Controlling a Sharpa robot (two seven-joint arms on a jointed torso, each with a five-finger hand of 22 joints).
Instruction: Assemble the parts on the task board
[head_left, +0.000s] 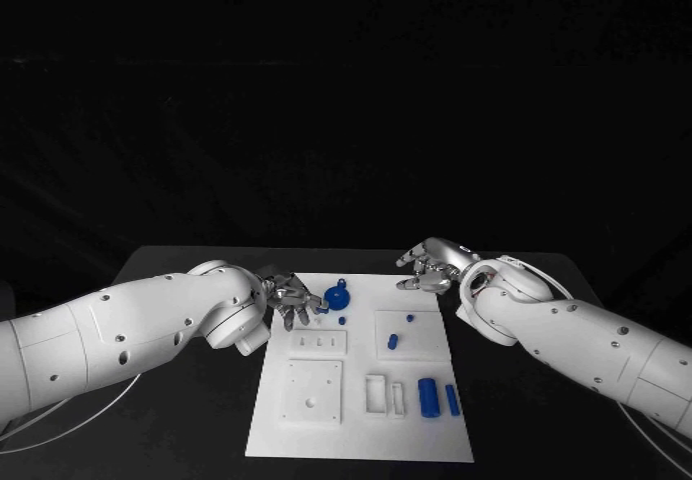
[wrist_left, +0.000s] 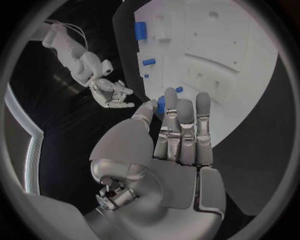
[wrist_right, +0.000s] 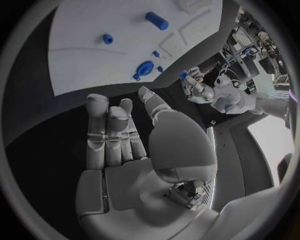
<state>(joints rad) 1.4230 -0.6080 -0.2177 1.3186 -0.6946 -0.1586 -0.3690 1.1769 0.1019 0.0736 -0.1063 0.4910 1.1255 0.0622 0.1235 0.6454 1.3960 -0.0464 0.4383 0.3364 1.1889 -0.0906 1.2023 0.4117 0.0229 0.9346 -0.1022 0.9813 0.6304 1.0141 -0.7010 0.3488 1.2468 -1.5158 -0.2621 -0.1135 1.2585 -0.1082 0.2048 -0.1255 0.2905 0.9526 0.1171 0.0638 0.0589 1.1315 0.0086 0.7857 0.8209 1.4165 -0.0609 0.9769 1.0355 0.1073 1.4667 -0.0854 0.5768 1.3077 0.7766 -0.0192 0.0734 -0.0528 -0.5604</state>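
Left hand (head_left: 293, 298) has its fingers lightly curled, holding a small blue piece, just at 9 o'clock of the round blue part (head_left: 338, 296) at the task board (head_left: 361, 440)'s far end. Right hand (head_left: 430, 268) hovers empty, fingers loosely spread. I'd pinch the part's rim and lift straight.

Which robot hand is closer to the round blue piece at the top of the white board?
The left hand. Its fingers sit right beside the round blue piece on the task board. The right hand hovers open at the board's far right corner, farther from it, holding nothing.
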